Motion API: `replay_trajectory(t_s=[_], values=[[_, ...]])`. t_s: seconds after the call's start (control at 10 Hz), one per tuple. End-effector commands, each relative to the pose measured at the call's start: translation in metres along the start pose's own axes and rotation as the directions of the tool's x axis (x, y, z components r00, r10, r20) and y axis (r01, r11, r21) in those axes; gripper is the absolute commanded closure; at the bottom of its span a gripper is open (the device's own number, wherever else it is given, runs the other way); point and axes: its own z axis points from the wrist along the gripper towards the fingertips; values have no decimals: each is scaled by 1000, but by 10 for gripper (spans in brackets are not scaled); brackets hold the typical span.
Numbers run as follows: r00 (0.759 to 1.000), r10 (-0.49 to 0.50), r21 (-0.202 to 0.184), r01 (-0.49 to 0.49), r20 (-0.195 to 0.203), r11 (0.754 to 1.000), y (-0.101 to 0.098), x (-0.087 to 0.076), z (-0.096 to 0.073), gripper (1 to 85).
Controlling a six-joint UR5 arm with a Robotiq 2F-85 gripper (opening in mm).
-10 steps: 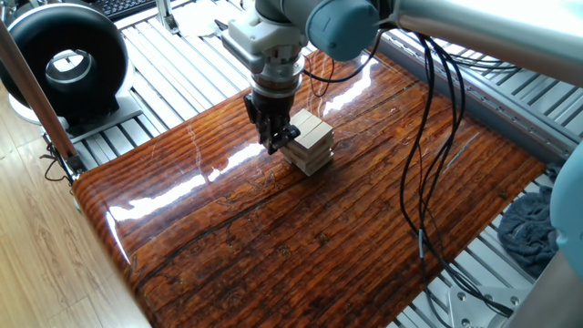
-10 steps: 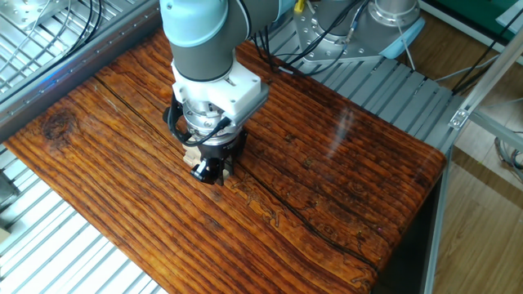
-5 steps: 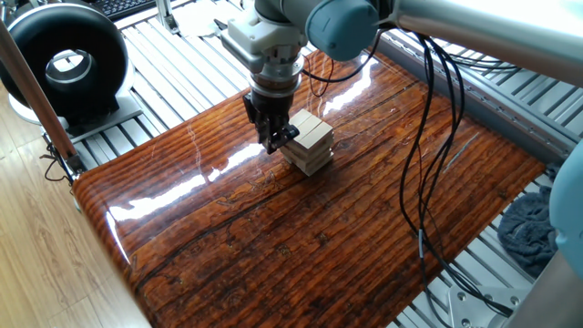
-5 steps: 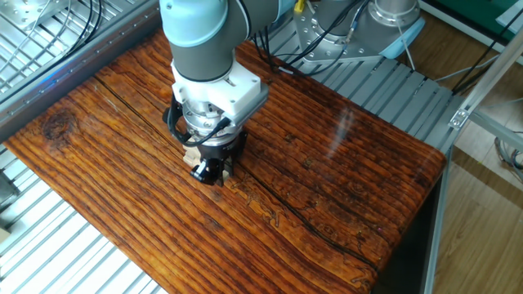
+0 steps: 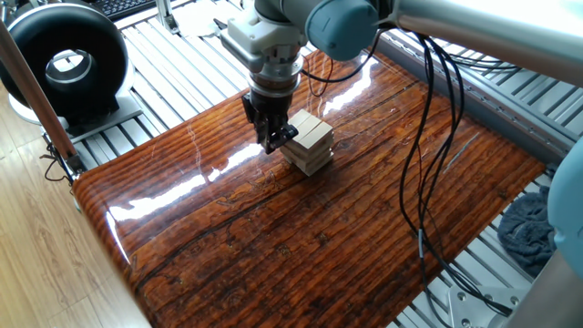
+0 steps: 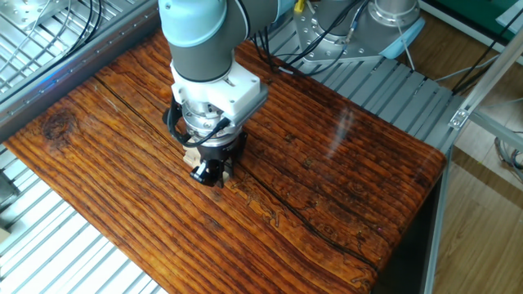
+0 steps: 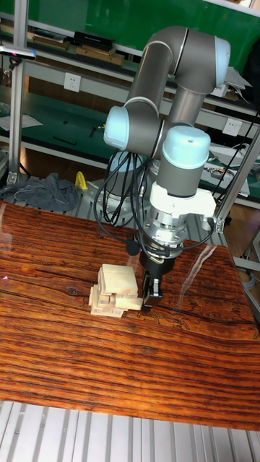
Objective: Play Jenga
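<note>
The Jenga tower (image 5: 310,142) is a short stack of pale wooden blocks in crossed layers, standing on the glossy brown table; it also shows in the tall fixed view (image 7: 114,289). My gripper (image 5: 273,138) points straight down against the tower's left side. Its dark fingers stand close together around the end of a low block (image 7: 133,304) that juts out toward them. In the other fixed view the gripper (image 6: 209,171) and wrist hide nearly the whole tower; only pale block ends (image 6: 197,170) peek out.
A black round fan-like device (image 5: 66,64) stands off the table's left corner. Black cables (image 5: 424,173) hang from the arm over the table's right half. A grey cloth (image 5: 528,228) lies past the right edge. Metal slats surround the table (image 5: 273,246).
</note>
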Motion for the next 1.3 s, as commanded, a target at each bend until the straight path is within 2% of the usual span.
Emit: replay_trajectory(t_s=[0.0,0.8,1.2], values=[[1000,0,2,0,18,1000,-3,-3,0,817],[1000,-5,-1,5,12,1000,-2,0,-2,823],[1000,-11,10,11,10,1000,-6,1,-2,833]])
